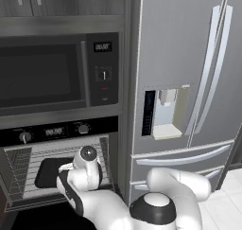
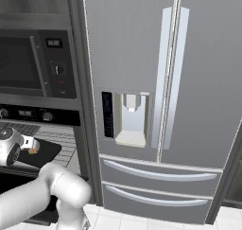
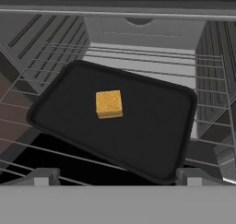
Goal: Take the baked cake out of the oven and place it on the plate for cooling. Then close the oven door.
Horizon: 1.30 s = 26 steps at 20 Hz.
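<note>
The oven [image 1: 53,131] stands open, its oven door [image 1: 33,218] dropped down below the cavity. Inside, a small square golden cake [image 3: 109,103] sits near the middle of a black baking tray [image 3: 138,135] on a wire rack [image 3: 138,52]. My gripper [image 3: 117,178] is open at the mouth of the cavity, just in front of the tray's near edge and short of the cake, with nothing between its fingertips [image 3: 44,176]. In the right base view, the hand reaches in over the tray [image 2: 45,151]. The plate is out of view.
A dark-windowed microwave [image 1: 42,75] with a side keypad sits right above the oven. A tall steel fridge [image 1: 189,73] with a water dispenser [image 2: 130,118] stands immediately right. Ribbed oven side walls [image 3: 216,48] and an upper rack edge close in around the tray.
</note>
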### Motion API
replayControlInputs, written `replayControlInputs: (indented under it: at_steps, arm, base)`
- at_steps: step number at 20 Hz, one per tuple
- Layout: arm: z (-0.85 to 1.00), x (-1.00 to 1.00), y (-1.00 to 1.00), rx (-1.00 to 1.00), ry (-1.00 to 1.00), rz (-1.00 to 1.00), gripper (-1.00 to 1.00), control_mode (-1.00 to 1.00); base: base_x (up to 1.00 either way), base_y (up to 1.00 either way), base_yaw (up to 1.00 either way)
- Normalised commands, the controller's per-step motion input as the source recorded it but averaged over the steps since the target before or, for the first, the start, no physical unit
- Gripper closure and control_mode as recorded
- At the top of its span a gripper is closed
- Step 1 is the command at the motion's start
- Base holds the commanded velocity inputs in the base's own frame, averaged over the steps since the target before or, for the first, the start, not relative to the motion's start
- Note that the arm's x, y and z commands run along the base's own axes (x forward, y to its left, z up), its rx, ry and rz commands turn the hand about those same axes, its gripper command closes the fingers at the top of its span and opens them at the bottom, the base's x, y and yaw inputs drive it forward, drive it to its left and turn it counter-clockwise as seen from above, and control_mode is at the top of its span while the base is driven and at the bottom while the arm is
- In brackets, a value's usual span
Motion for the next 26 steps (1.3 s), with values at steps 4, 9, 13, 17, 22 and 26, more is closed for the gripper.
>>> replayControlInputs:
  at_steps: [4,9,13,17,22,26]
  arm:
    - [0.00,0.24,0.00,0.00,0.03,0.00,-1.00,-1.00]
    - [-0.09,0.25,0.04,0.00,0.09,0.00,-1.00,-1.00]
    - [-0.19,0.24,0.09,0.00,0.07,0.01,-1.00,-1.00]
    - [-0.28,0.07,0.17,0.00,0.01,0.02,-1.00,-1.00]
    - [-0.31,0.07,0.22,0.00,0.00,0.00,-1.00,-1.00]
    - [-0.28,0.21,0.06,0.00,0.00,0.00,-1.00,-1.00]
  base:
    - [0.00,0.00,0.00]
    - [0.00,0.00,0.00]
    - [0.00,0.00,0.00]
    - [0.00,0.00,0.00]
    - [0.00,0.00,0.00]
    - [0.00,0.00,0.00]
